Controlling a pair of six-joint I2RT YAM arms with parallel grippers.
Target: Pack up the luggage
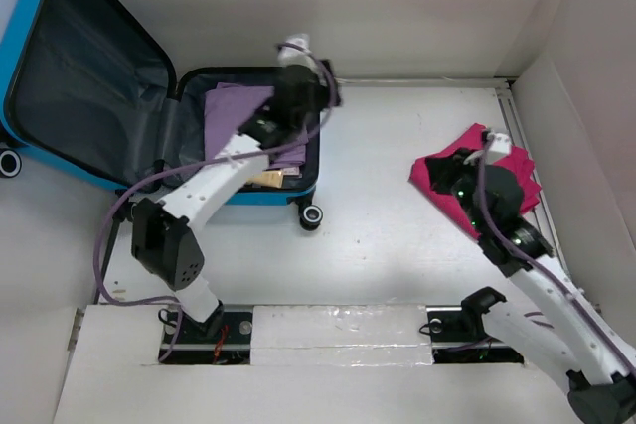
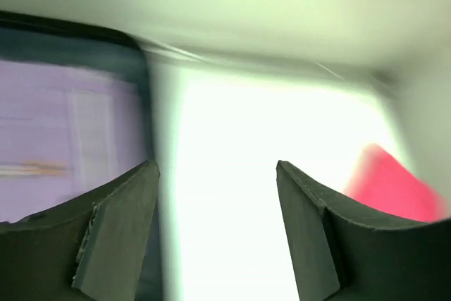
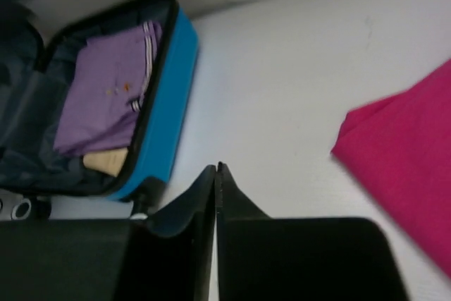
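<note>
The luggage (image 1: pixel 266 197) lies open at the back left, its lid with dark grey lining (image 1: pixel 70 86) leaning up to the left. Its blue wall (image 3: pixel 165 96) also shows in the right wrist view. A folded purple garment (image 1: pixel 231 111) (image 3: pixel 106 89) and a beige item (image 3: pixel 106 162) lie in its base. My left gripper (image 1: pixel 320 91) (image 2: pixel 217 167) is open and empty over the base's right rim. A pink garment (image 1: pixel 442 166) (image 3: pixel 409 153) lies on the table at the right. My right gripper (image 1: pixel 449 189) (image 3: pixel 215 167) is shut and empty at the garment's left edge.
White walls enclose the table at the back and on the right. A black wheel (image 1: pixel 311 215) sticks out at the suitcase's near right corner, and another (image 1: pixel 8 161) sits at the far left. The left wrist view is blurred; purple (image 2: pixel 63 132) and pink (image 2: pixel 391 185) show in it.
</note>
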